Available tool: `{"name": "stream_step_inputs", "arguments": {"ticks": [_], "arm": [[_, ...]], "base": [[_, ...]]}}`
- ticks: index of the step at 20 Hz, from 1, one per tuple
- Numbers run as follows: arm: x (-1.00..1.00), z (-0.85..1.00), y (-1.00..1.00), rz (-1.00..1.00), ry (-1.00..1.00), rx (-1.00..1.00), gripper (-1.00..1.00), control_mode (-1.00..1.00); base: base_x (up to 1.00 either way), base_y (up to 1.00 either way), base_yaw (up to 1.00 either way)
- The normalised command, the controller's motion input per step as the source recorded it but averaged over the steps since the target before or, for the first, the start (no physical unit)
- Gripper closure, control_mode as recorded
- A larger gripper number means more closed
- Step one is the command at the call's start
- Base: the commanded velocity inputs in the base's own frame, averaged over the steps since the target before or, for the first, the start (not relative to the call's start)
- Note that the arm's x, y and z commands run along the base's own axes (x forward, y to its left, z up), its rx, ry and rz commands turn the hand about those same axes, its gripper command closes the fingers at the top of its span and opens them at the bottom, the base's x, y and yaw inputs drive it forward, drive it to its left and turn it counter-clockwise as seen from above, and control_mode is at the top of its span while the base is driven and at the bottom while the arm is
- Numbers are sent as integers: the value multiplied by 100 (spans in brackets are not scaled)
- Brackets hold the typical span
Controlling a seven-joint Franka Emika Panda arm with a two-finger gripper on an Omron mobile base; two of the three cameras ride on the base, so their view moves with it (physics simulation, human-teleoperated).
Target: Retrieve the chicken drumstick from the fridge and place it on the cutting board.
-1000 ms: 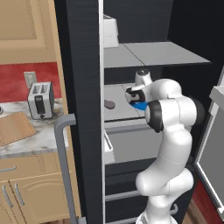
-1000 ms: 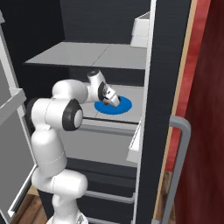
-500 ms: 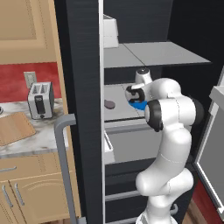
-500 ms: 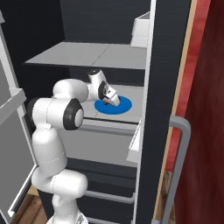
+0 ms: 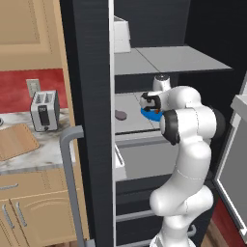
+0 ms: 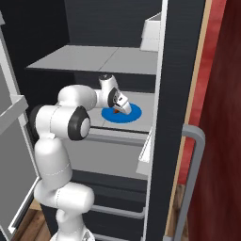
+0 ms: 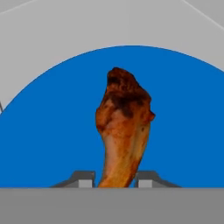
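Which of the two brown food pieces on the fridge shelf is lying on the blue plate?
The chicken drumstick, between the gripper's fingertips on the blue plate. The mauve-brown oval lump lies on the bare shelf.

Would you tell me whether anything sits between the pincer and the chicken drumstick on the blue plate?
Nothing visible does: in the hand view the pincer has a fingertip on each side of the chicken drumstick, over the blue plate.

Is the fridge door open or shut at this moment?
Open. The fridge shows its grey shelves, and the gripper reaches inside to the chicken drumstick.
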Motion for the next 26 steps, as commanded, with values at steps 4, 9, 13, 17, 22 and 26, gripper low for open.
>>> {"name": "stream_step_inputs", "arguments": {"ticks": [4, 9, 13, 17, 22, 26], "arm": [[0, -4, -9, 5, 0, 0, 100, -100], [0, 0, -3, 12, -10, -4, 100, -100], [0, -1, -6, 9, -15, -13, 100, -100], [0, 3, 0, 5, -10, -2, 100, -100], [-1, 6, 0, 0, -11, -1, 100, -100], [-26, 36, -1, 0, -15, 0, 100, -100]], "base": [[0, 0, 0], [0, 0, 0], [0, 0, 0], [0, 0, 0], [0, 0, 0], [0, 0, 0]]}}
